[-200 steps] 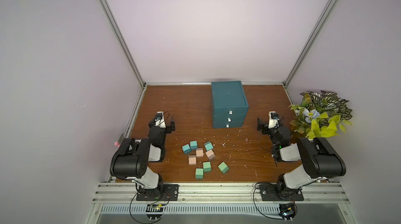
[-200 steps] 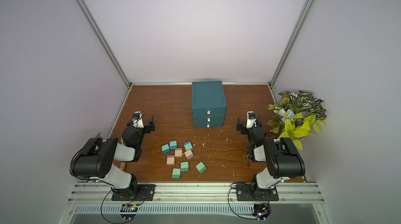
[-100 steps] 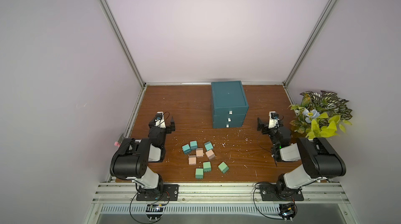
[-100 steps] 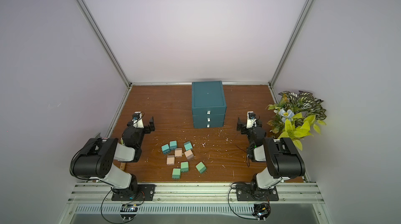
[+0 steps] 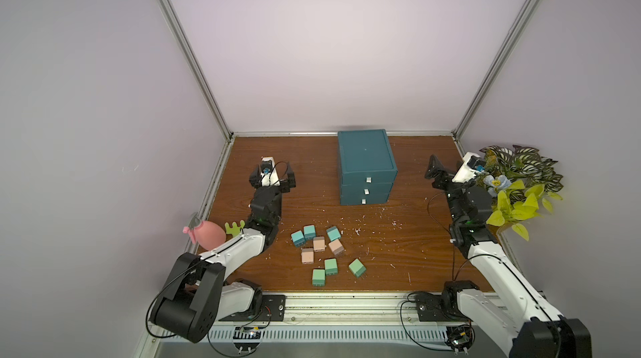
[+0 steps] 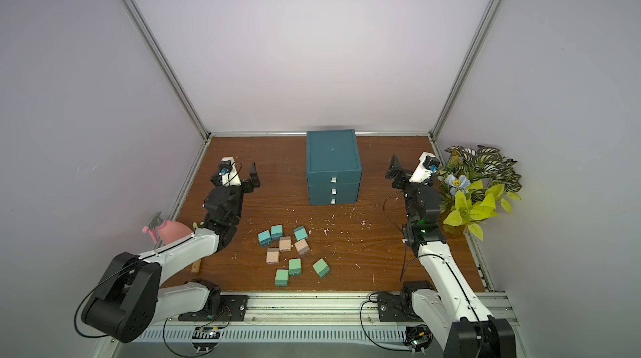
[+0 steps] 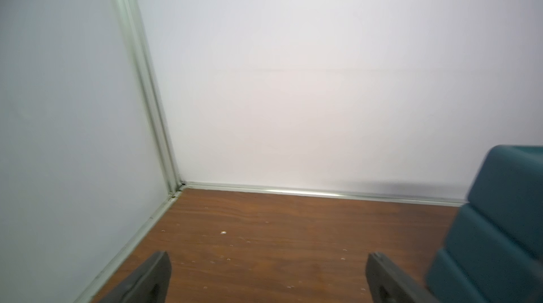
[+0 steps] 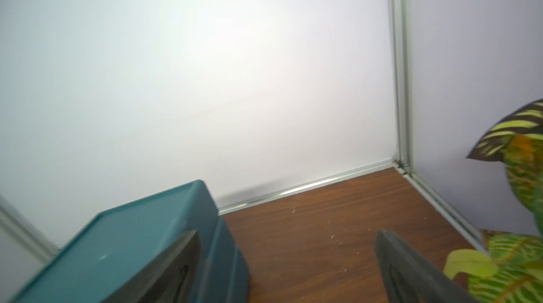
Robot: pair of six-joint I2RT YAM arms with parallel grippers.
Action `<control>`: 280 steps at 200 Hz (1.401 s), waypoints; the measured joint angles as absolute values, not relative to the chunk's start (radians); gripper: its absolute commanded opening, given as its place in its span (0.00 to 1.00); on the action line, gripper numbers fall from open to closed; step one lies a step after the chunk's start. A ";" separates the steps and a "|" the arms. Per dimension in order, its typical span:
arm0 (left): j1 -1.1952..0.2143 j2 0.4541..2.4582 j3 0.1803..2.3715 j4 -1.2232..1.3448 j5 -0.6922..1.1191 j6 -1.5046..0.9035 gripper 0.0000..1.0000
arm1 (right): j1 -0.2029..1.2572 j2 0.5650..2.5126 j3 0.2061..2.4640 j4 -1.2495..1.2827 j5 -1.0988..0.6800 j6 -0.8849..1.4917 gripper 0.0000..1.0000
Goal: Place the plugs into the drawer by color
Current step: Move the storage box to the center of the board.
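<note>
Nothing sorted yet: my left gripper (image 7: 267,257) and right gripper (image 8: 286,234) gape empty, every drawer (image 5: 368,181) looks shut, so next I must pull one open before lifting plugs (image 5: 319,244)

2 arms are stretching forward, folded low at the elbows. The left arm (image 5: 239,245) is carrying the left gripper (image 5: 273,179) level, jaws gaping wide, empty. The right arm (image 5: 492,262) is holding the right gripper (image 5: 451,169) slightly rolled, jaws equally wide, empty.
</note>
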State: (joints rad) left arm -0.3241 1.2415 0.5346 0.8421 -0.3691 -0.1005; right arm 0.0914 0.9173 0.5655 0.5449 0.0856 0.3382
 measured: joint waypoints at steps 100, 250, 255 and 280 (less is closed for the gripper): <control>-0.441 1.509 1.224 -0.019 0.040 -0.508 0.99 | 0.206 1.215 0.926 0.072 -0.229 0.382 0.99; -0.492 1.851 1.532 -0.092 0.348 -0.637 0.70 | 0.281 1.535 1.128 0.129 -0.255 0.410 0.42; -0.490 1.862 1.549 -0.095 0.343 -0.637 0.70 | 0.279 1.557 1.150 0.131 -0.251 0.413 0.42; -0.477 1.925 1.633 -0.113 0.316 -0.643 0.69 | 0.277 1.695 1.290 0.142 -0.232 0.417 0.41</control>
